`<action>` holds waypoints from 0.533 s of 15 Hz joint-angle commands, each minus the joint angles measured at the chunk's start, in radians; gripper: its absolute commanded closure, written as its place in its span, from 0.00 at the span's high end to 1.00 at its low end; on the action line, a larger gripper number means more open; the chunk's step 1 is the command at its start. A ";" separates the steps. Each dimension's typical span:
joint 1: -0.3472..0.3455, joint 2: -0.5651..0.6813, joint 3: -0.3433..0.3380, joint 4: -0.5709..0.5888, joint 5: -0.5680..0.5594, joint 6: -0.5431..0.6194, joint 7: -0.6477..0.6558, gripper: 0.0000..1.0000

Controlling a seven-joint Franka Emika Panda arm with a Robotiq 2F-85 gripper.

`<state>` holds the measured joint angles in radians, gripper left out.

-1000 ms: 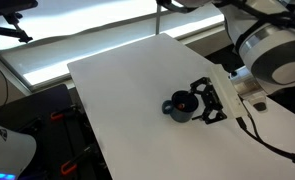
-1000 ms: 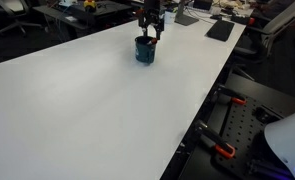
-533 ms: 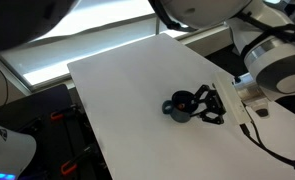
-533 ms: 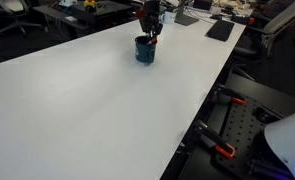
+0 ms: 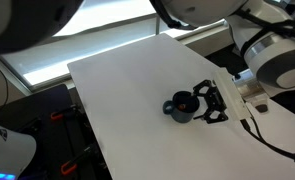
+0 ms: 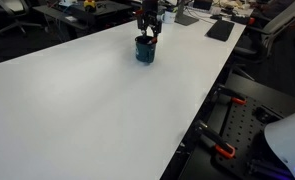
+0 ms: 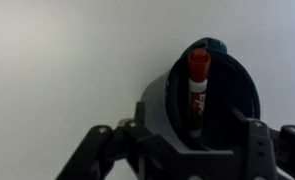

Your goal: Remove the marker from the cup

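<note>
- The gripper is hovering right at the cup, on the side away from the cup's loop handle, near the edge of the white table.
- In the other exterior view the gripper is hanging straight above the cup, its fingers pointing down toward the rim.
- In the wrist view the claw is standing wide: one finger is showing outside the cup, the other over its mouth, and neither is pressing on anything.
- The marker is sitting inside the cup, leaning against the inner wall, its red cap reaching up to the rim on the handle side.
- The marker's lower part is reaching into the dark of the cup, and its bottom end is showing.
- The marker is lying in the gap between the fingers, apart from both of them.
- The cup is standing upright on the table, with bare white surface around it.
</note>
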<state>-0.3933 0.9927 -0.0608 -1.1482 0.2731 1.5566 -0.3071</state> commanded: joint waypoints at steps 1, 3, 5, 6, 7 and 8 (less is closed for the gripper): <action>0.015 -0.025 0.008 -0.005 -0.024 -0.033 0.022 1.00; 0.023 -0.024 0.007 -0.001 -0.028 -0.037 0.022 1.00; 0.031 -0.033 0.004 -0.006 -0.035 -0.034 0.027 1.00; 0.035 -0.042 0.001 -0.012 -0.041 -0.031 0.033 1.00; 0.039 -0.050 -0.002 -0.016 -0.047 -0.028 0.040 1.00; 0.051 -0.066 -0.014 -0.031 -0.041 -0.019 0.044 1.00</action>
<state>-0.3648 0.9800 -0.0606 -1.1479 0.2495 1.5502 -0.3019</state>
